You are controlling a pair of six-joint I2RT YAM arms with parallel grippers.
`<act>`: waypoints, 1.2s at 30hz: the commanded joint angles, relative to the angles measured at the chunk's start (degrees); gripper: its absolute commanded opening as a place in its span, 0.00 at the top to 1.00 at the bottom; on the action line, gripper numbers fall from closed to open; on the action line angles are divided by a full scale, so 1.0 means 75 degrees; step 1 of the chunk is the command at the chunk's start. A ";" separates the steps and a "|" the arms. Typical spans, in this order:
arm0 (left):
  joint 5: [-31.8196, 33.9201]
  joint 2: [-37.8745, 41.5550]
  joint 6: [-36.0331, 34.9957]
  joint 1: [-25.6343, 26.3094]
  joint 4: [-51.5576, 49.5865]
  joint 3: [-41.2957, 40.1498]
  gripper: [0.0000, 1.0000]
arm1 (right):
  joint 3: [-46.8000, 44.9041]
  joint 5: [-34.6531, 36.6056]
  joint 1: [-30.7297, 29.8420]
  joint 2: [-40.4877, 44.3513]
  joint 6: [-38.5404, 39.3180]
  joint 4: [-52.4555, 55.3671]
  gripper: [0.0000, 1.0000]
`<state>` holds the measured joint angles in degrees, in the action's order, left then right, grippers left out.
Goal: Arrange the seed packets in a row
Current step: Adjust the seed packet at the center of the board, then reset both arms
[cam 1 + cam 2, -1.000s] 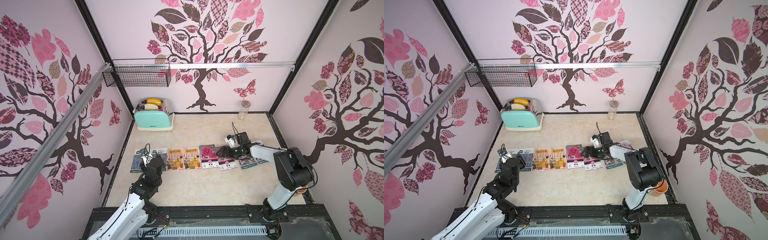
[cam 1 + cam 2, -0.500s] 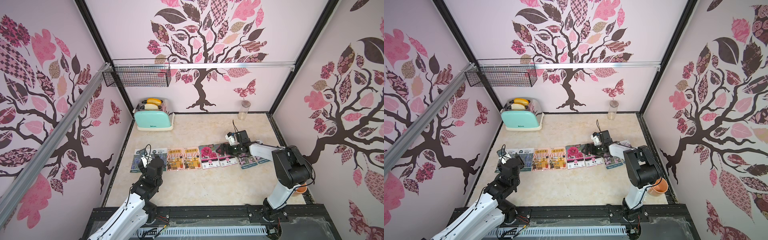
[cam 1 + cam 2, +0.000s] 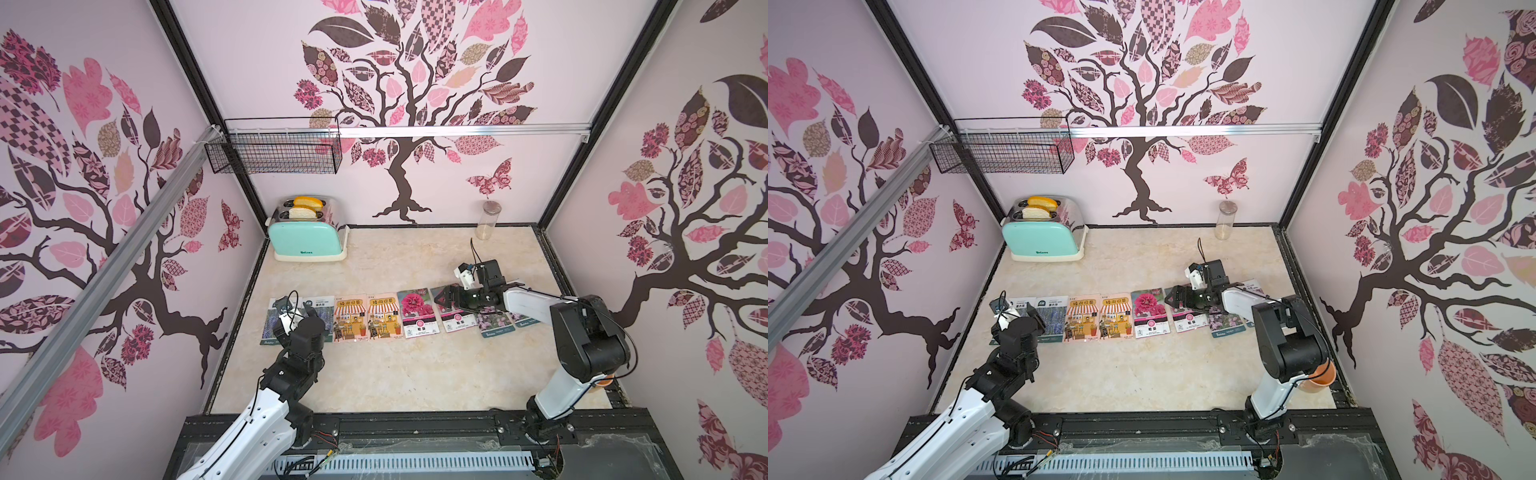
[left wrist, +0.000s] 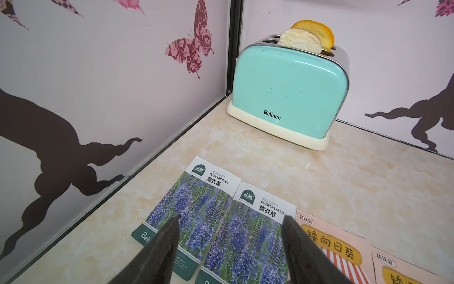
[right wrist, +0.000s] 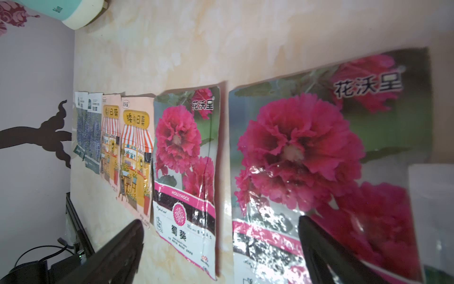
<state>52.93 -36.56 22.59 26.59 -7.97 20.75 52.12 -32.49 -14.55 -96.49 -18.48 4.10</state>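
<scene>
The seed packets (image 3: pixel 382 316) lay in a line across the counter (image 3: pixel 395 374). My right gripper (image 3: pixel 444 297) hung low over the second magenta packet (image 3: pixel 456 322), jaws spread wide and empty. That packet lay directly beneath the pincer, just beside its twin (image 3: pixel 417 311), long axis running front to back. My left gripper (image 4: pixel 232 217), likewise open and empty, hovered over the lavender pair (image 4: pixel 196 204) at the far end, so I judged the right arm nearer.
</scene>
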 commanded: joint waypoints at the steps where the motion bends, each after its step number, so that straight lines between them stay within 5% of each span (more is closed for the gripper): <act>1: 0.0387 -0.0114 -0.0465 -0.0069 0.0668 -0.0093 0.32 | -0.0039 -0.0370 0.0006 0.0589 -0.0255 0.0168 0.00; 6: 0.0109 -0.0290 -0.1278 -0.0533 0.1704 -0.0239 0.32 | 0.0199 -0.0288 0.0007 0.1175 0.0005 0.0097 0.00; 12: -0.1346 -0.0715 -0.1567 -0.1836 0.4489 -0.1347 0.32 | 0.0893 0.1368 0.0029 0.1176 0.1373 0.0354 0.01; 24: -0.3218 -0.5628 -0.2622 -0.2814 0.8448 -0.0812 0.34 | -0.0392 0.5376 0.0149 0.1574 0.1705 -0.2111 0.01; 30: -0.3679 -0.6613 -0.2789 -0.2835 0.8363 -0.0312 0.37 | -0.2354 0.6536 0.0855 0.2104 0.2317 -0.5125 0.01; 34: -0.4544 -0.7384 -0.2978 -0.3055 0.9442 -0.0371 0.36 | -0.2574 0.6811 0.1259 0.1859 0.2268 -0.5062 0.01; 36: -0.4742 -0.7000 -0.2841 -0.3122 0.8299 -0.0132 0.36 | -0.2840 0.6805 0.1282 0.1815 0.2106 -0.5367 0.01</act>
<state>22.00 -89.89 1.91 3.88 55.70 18.24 31.53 15.35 -4.78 -82.72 -2.46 -30.11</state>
